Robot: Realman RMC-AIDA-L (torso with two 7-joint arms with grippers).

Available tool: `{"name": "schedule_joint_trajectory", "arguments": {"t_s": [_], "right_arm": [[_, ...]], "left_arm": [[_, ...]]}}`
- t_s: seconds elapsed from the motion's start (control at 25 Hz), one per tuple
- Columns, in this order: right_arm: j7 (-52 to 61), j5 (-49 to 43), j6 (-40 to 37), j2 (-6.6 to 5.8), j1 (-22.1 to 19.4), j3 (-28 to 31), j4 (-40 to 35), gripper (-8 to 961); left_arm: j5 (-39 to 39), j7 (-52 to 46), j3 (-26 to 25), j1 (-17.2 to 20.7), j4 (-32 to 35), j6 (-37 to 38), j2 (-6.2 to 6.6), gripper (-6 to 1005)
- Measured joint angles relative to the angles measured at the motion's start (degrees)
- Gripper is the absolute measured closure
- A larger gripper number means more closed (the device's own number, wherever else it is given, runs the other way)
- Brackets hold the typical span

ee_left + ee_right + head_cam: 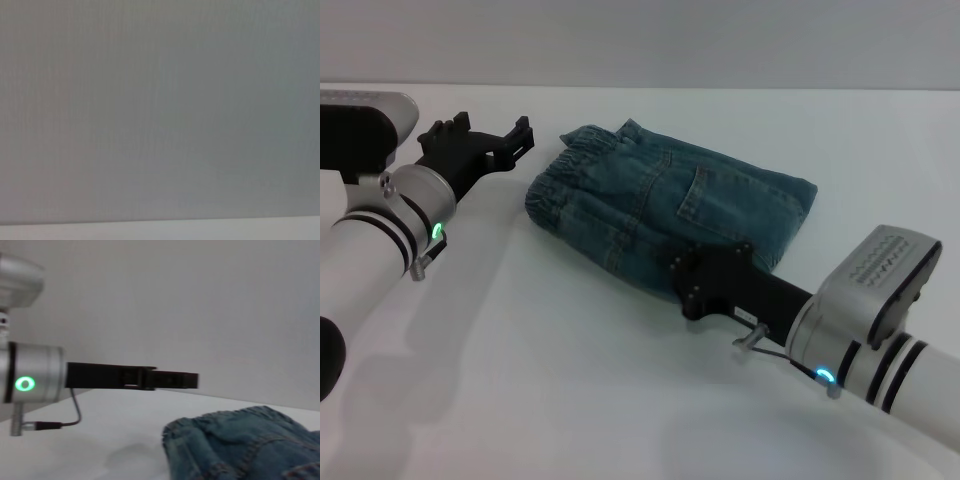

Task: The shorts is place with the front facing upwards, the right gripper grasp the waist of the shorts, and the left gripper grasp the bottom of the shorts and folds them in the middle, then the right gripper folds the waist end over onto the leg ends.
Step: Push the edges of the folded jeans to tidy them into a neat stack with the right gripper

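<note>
White black-banded arms, green-lit wrists, black left pincer (490,140)

The right gripper (695,285) covers the near edge of the folded shorts (670,205), so its fingertips and whatever they touch cannot be made out. The right wrist view cuts off most of the shorts, showing only the gathered waist (215,427) below the left gripper (172,379). The left wrist view shows only a blank grey surface.

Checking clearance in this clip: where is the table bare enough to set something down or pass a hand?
Bare table spans the near side between the two arms, and right of the shorts. It is crowded around the shorts: left gripper raised beside the waist, right gripper over their near edge.
</note>
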Motion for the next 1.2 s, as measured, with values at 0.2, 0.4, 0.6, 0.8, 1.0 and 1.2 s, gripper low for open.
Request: {"name": "schedule_joint_trajectory", "arguments": {"t_s": [0.2, 0.4, 0.6, 0.8, 1.0, 1.2], "right_arm": [[0.07, 0.73, 0.00, -0.28, -0.02, 1.45, 1.34, 944], [1.03, 1.20, 0.02, -0.41, 0.23, 2.67, 3.48, 939], [1.54, 1.24, 0.05, -0.52, 1.58, 5.05, 7.22, 935], [1.54, 1.25, 0.15, -0.80, 2.87, 8.16, 9.65, 931], [1.15, 0.90, 0.43, -0.92, 3.98, 8.97, 10.08, 927], [0.94, 0.92, 1.23, -0.94, 5.57, 8.98, 10.87, 922]], "left_arm": [[0.00, 0.02, 0.00, 0.07, 0.00, 0.00, 0.11, 189], [0.00, 0.21, 0.00, 0.07, -0.01, -0.03, 0.11, 189], [0.00, 0.28, 0.00, 0.07, -0.01, -0.16, 0.10, 189], [0.09, 0.36, 0.00, 0.04, 0.11, -0.24, 0.10, 189], [0.25, 0.31, 0.28, 0.20, 0.20, -0.36, 0.10, 189], [0.34, 0.43, 0.42, 0.67, 0.02, -0.33, 0.10, 189]]}}
